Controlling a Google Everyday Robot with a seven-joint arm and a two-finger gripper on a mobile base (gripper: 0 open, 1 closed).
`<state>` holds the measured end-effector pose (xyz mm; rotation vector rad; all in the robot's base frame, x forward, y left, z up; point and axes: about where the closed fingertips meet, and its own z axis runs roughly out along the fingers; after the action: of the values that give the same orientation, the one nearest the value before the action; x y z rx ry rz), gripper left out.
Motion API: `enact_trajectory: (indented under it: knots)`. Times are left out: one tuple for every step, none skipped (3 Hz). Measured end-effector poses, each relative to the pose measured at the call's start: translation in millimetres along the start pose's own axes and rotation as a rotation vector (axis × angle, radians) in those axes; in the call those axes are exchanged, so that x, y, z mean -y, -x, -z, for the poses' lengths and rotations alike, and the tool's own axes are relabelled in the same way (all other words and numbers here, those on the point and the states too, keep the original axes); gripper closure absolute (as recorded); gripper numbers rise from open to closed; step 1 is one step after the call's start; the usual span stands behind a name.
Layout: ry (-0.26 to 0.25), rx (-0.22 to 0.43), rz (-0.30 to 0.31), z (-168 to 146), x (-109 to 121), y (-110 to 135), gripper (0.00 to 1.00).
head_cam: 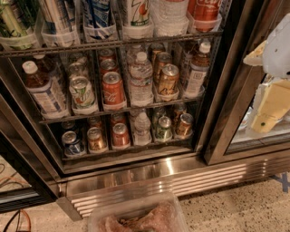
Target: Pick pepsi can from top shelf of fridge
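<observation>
Speckled floor (253, 204) lies below; we list the fridge (149, 176) with ribbed stainless base and dark-framed glass doors.

Item one: pepsi can (97, 13), slim aluminium, blue with white streaks. It stands upright in a clear plastic cup on the top shelf (113, 44), a dark wire rack. We judge the cups keep the cans apart and steady.

Just right of the pepsi can: white-green 7up can (136, 11). Farther right: red cola can (206, 11).

End effector (271, 106): cream, blocky, well right of and below the pepsi can, touching nothing. We cannot tell whether its opening is wide or narrow.
</observation>
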<state>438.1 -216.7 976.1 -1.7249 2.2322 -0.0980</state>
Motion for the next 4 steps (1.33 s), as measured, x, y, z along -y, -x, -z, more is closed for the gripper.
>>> enact_trajectory:
  knots:
    - [0.000,0.000,0.000,0,0,0,0.00]
    - [0.000,0.030,-0.010,-6,-5,8,0.00]
    - [0.008,0.039,-0.054,-23,-13,37,0.00]
    - [0.037,0.087,-0.158,-32,-17,67,0.00]
